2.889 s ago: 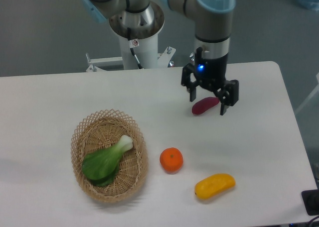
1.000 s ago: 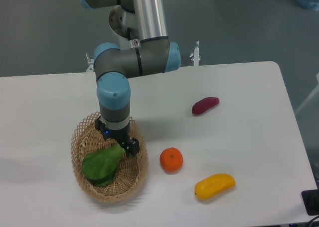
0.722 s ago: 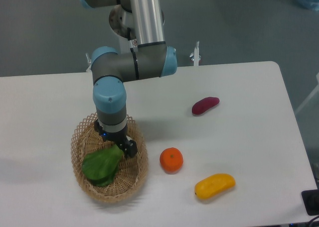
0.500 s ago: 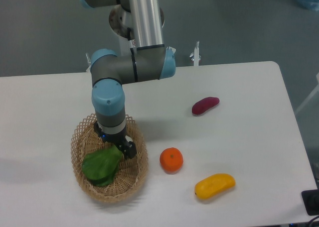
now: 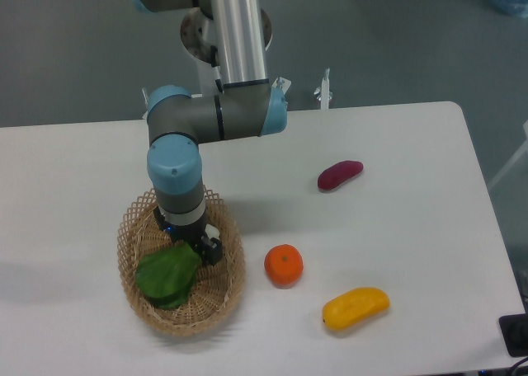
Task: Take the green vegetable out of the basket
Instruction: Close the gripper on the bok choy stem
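Bok choy [image 5: 169, 275], that's our target, and it lies in the wicker basket [image 5: 139, 306] at the near left of the table, its dark leaves spread toward the front and its pale stem end tucked under the robot's wrist. Near to far now: the yellow fruit [image 5: 355, 307] sits at the front right, the orange [image 5: 284, 265] just beside the basket's right rim, and the purple sweet potato [image 5: 340, 174] lies further back, well apart from the action.

Here's what's changed! A few seconds ago the gripper [image 5: 191, 244] hung over the sweet potato on the far right side; it has since swung across and come down into the basket. Over the last second it has crept lower and slightly left, settling onto the stem end. The vegetable itself has barely shifted, so there's no lift yet.

One dark finger shows at the right of the stem, with a sliver of white stem beside it, but the wrist hides the rest, so I cannot tell how far apart the jaws stand or whether they've bitten. My read: the approach is over, and the closing squeeze and the lift are what remain.
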Controlling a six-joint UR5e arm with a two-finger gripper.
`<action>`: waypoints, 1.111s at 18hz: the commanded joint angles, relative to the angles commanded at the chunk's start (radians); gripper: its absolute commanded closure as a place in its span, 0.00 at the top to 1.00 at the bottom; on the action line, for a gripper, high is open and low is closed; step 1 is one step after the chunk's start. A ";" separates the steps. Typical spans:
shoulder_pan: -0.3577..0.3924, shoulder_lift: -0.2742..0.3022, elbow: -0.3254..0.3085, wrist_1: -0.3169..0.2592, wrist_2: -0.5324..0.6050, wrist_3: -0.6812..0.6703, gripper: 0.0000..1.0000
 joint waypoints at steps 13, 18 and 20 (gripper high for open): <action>0.000 0.009 0.006 0.005 0.002 0.000 0.32; 0.002 0.012 0.008 0.008 0.002 0.005 0.31; 0.003 0.020 0.011 0.008 0.002 0.008 0.31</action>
